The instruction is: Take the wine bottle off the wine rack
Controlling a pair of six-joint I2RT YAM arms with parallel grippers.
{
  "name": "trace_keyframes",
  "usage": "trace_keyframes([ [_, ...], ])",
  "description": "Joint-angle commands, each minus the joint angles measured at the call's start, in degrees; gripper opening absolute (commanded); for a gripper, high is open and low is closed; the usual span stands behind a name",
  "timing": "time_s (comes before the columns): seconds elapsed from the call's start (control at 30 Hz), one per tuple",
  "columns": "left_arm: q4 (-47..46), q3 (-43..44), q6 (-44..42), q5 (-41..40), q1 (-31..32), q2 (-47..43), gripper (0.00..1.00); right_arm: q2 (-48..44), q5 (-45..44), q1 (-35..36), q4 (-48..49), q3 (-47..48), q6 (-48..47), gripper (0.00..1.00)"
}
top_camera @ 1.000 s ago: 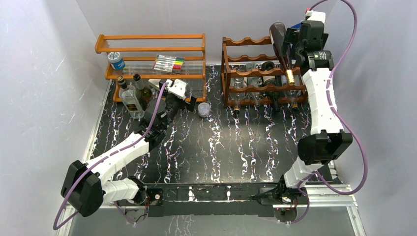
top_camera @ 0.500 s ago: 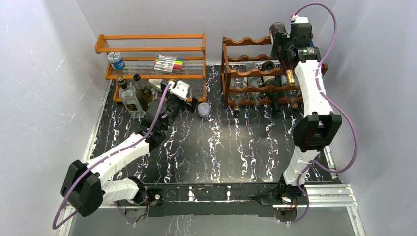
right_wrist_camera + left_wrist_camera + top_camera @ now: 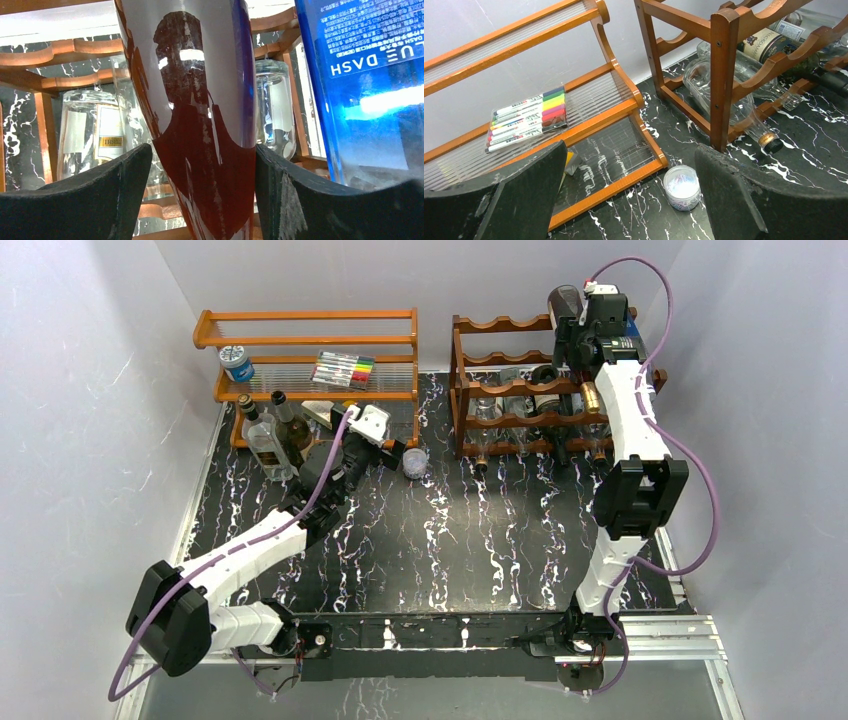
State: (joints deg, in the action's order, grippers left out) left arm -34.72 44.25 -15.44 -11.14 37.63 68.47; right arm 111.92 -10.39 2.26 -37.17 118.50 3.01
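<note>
Wine bottle (image 3: pixel 200 75), dark red, is seen at the right end of the wine rack (image 3: pixel 500 324), flanked closely by the fingers of the right pincer (image 3: pixel 203 160); whether it is clenched cannot be told. The left pincer (image 3: pixel 630 148) is held released.

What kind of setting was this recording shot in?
Probably a lab test booth, not a home: plain white panels wall in a black marbled table, with a wine rack and an orange shelf staged as props.
</note>
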Motion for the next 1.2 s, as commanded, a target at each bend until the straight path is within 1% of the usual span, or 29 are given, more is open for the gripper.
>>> trace_keyframes([
  [0.0, -2.9, -0.6, -0.4, -0.1, 0.3, -0.1, 0.98, 0.6, 0.8, -0.3, 4.3, 1.8, -1.7, 0.8],
  [0.1, -2.9, -0.5, -0.4, 0.0, 0.3, 0.2, 0.98, 1.2, 0.9, -0.6, 4.8, 1.5, -1.9, 0.8],
  [0.23, -2.7, -0.4, -0.2, 0.2, 0.3, 0.5, 0.98, 1.6, 1.8, -0.9, 6.4, 0.5, -2.3, 0.87],
  [0.33, -2.6, -0.4, -0.2, 0.2, 0.3, 0.9, 0.98, 2.0, 2.5, -1.1, 7.1, 0.1, -2.7, 0.87],
  [0.4, -2.6, -0.3, -0.2, 0.2, 0.3, 1.2, 0.98, 2.4, 3.0, -1.1, 7.3, 0.1, -2.7, 0.85],
  [0.5, -2.5, -0.3, -0.1, 0.2, 0.3, 1.6, 0.98, 2.6, 4.0, -1.1, 7.6, 0.4, -2.7, 0.78],
  [0.63, -2.4, -0.2, 0.3, 0.5, 0.3, 2.2, 0.98, 2.0, 4.7, -1.1, 7.7, 1.4, -1.8, 0.6],
  [0.9, -1.8, 0.1, 0.6, 0.9, 0.3, 3.0, 0.98, -4.9, 7.1, -1.1, 13.9, -4.0, 2.3, 0.47],
  [1.0, -1.6, 0.2, 0.9, 1.0, 0.3, 3.2, 0.98, -6.6, 7.1, -1.1, 15.2, -4.1, 3.4, 0.4],
  [1.17, -1.4, 0.2, 1.1, 1.3, 0.3, 3.4, 0.98, -8.2, 7.4, -1.1, 16.3, -3.6, 4.5, 0.32],
])
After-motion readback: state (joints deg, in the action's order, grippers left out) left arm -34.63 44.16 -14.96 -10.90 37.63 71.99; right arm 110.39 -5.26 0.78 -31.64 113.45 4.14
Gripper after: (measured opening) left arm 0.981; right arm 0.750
